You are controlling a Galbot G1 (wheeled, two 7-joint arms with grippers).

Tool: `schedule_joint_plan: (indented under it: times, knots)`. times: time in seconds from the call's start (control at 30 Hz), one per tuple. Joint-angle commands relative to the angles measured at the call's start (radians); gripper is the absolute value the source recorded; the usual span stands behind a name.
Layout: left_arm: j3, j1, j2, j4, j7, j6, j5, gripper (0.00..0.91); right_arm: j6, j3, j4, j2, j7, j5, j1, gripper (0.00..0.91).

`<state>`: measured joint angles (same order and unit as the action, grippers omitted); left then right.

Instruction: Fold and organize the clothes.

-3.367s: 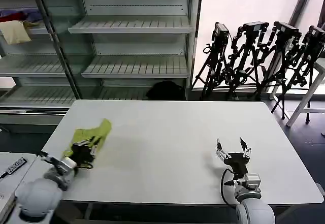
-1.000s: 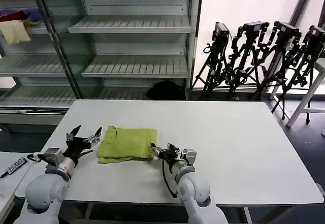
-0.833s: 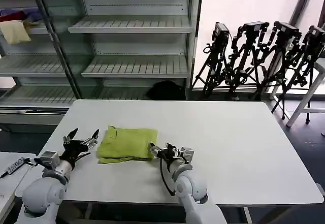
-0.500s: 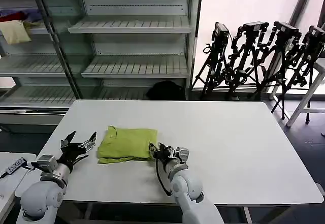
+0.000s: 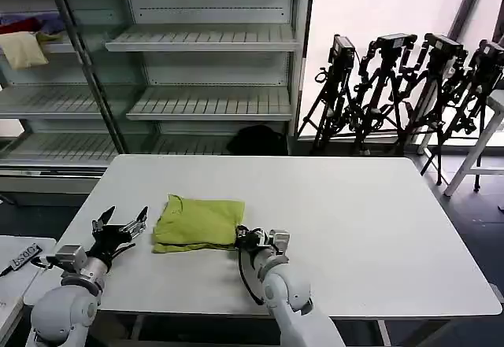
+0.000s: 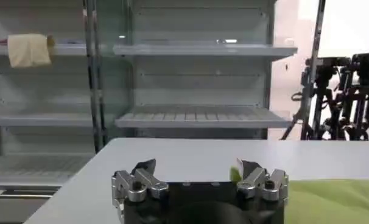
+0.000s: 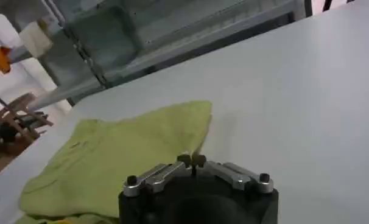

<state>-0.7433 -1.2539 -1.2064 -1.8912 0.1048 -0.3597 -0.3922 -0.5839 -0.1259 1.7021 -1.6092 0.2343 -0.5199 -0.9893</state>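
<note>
Basically, head view: the lime yellow-green cotton T-shirt (image 5: 198, 223) lay folded into a soft rectangle on the smooth white table (image 5: 354, 205). Left gripper (image 5: 120, 227) sat just beside its left edge, fingers spread wide, holding nothing. Right gripper (image 5: 253, 238) sat at its right edge, likely tidying.

Left wrist: shirt (image 6: 330, 201) beside the open fingers (image 6: 139, 179).

Right wrist: fingertips (image 7: 193, 160) pinched together, apparently on the shirt's edge; shirt (image 7: 130, 158) looked matte and creased.

It looks like a lab or test studio set up as a mock shop. Behind the white table (image 5: 331, 205) stand pale metal store shelves (image 5: 209, 40), nearly all bare; a cream cloth (image 5: 24, 48) and a red cloth (image 5: 24, 24) lie on one upper shelf. A row of black tripods (image 5: 402, 87) with gear mounted on top, probably cameras, stands by the bright window wall (image 5: 378, 1).
</note>
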Motion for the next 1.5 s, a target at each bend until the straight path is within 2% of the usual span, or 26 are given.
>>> schedule_joint_plan:
  times: [0.03, 0.13, 0.33, 0.43, 0.53, 0.77, 1.3, 1.33, 1.37, 1.4, 1.5]
  knots:
    - [-0.007, -0.008, -0.001, 0.004, 0.003, 0.007, 0.000, 0.907, 0.000, -0.028, 0.100, 0.008, 0.003, -0.002, -0.027, 0.000]
    - [-0.005, -0.005, -0.002, 0.006, 0.003, 0.008, 0.002, 0.907, -0.001, -0.050, 0.142, 0.054, -0.002, 0.009, -0.057, 0.000]
    - [0.011, 0.005, -0.011, 0.009, 0.003, 0.008, 0.017, 0.907, -0.002, -0.107, 0.210, 0.149, -0.033, 0.102, -0.121, 0.000]
    - [0.022, 0.010, -0.019, 0.011, 0.003, 0.007, 0.022, 0.907, -0.001, -0.139, 0.232, 0.176, -0.059, 0.195, -0.146, 0.000]
    - [0.032, 0.014, -0.027, 0.013, 0.003, 0.007, 0.029, 0.907, 0.001, -0.178, 0.244, 0.158, -0.112, 0.338, -0.168, 0.000]
    - [0.046, 0.022, -0.040, 0.014, 0.003, 0.007, 0.036, 0.907, 0.003, -0.191, 0.246, 0.165, -0.147, 0.500, -0.180, 0.000]
    - [0.042, 0.012, -0.043, 0.019, 0.003, 0.014, 0.032, 0.907, 0.004, -0.194, 0.203, 0.171, -0.202, 0.604, -0.144, 0.000]
    - [0.043, 0.013, -0.044, 0.020, 0.003, 0.014, 0.032, 0.907, 0.004, -0.194, 0.204, 0.170, -0.207, 0.607, -0.146, 0.091]
    - [0.043, 0.013, -0.044, 0.021, 0.004, 0.015, 0.032, 0.907, 0.005, -0.194, 0.205, 0.169, -0.211, 0.609, -0.147, 0.322]
    - [0.043, 0.013, -0.044, 0.021, 0.004, 0.015, 0.032, 0.907, 0.005, -0.194, 0.206, 0.168, -0.214, 0.609, -0.149, 0.907]
    - [0.044, 0.013, -0.046, 0.022, 0.004, 0.016, 0.032, 0.907, 0.006, -0.194, 0.207, 0.160, -0.215, 0.604, -0.152, 0.907]
